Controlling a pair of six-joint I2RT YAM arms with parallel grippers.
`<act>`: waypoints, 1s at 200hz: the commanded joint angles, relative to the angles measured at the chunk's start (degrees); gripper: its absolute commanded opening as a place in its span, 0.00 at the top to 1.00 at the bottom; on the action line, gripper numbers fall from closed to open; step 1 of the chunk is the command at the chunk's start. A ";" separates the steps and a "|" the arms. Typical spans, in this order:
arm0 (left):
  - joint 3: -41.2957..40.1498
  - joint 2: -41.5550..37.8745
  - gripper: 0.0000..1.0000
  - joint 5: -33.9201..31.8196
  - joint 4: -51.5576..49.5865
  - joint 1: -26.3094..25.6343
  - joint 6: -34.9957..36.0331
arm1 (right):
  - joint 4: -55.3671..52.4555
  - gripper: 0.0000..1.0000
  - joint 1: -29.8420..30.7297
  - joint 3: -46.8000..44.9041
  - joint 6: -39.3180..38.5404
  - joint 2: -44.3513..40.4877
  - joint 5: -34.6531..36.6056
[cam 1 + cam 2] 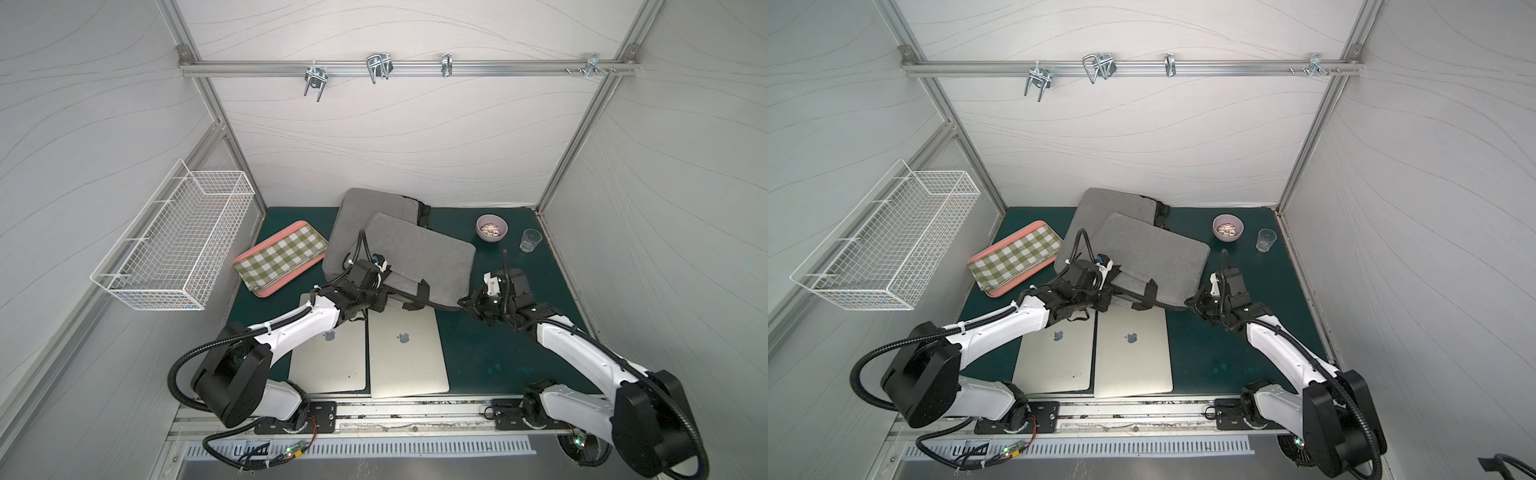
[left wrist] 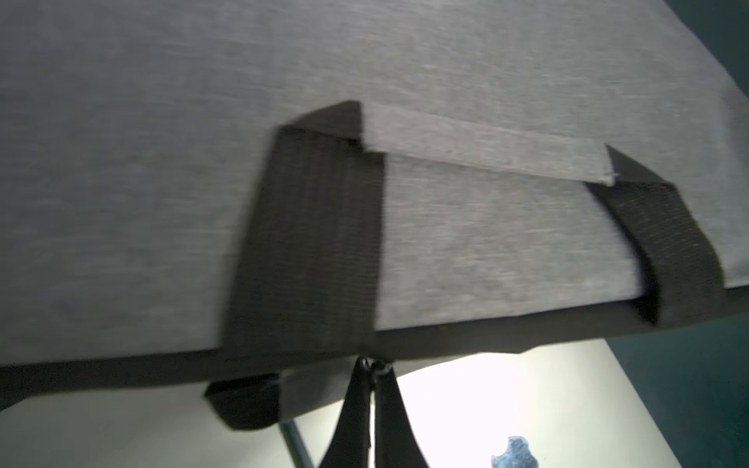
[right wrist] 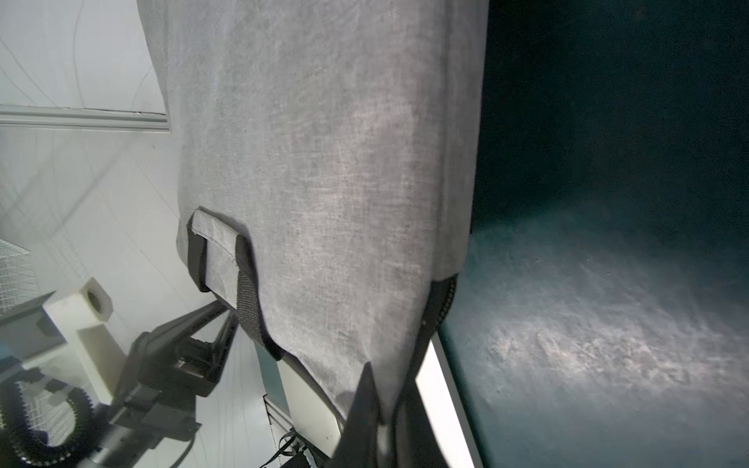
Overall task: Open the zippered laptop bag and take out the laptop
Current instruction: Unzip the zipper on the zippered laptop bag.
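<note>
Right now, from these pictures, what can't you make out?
Inside the front bag: all views, grey fabric hides any laptop.
The zipper pull: left wrist view, blurred, pinched in the left gripper.
What the bowl holds: both top views, too small.
Far edge of the left laptop: both top views, under the left arm.
The rear bag: both top views, partly under the front bag.

Grey bag (image 1: 419,253) — green-checked tray (image 1: 278,257)
</note>
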 commanded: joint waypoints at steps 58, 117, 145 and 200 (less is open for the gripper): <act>7.03 -2.13 1.00 -3.34 -9.76 13.88 5.38 | -3.39 1.00 -5.12 2.30 -8.46 -0.21 -1.67; 12.00 1.18 1.00 -3.04 -11.94 21.16 7.51 | -3.95 1.00 -7.16 2.84 -11.89 1.15 -3.71; 14.30 3.27 0.93 3.08 -13.13 21.53 9.22 | -3.11 1.00 -7.35 3.06 -12.70 2.62 -5.31; 14.17 1.72 0.55 11.35 -13.14 21.53 16.66 | 0.05 1.00 -8.14 4.46 -13.08 6.07 -10.84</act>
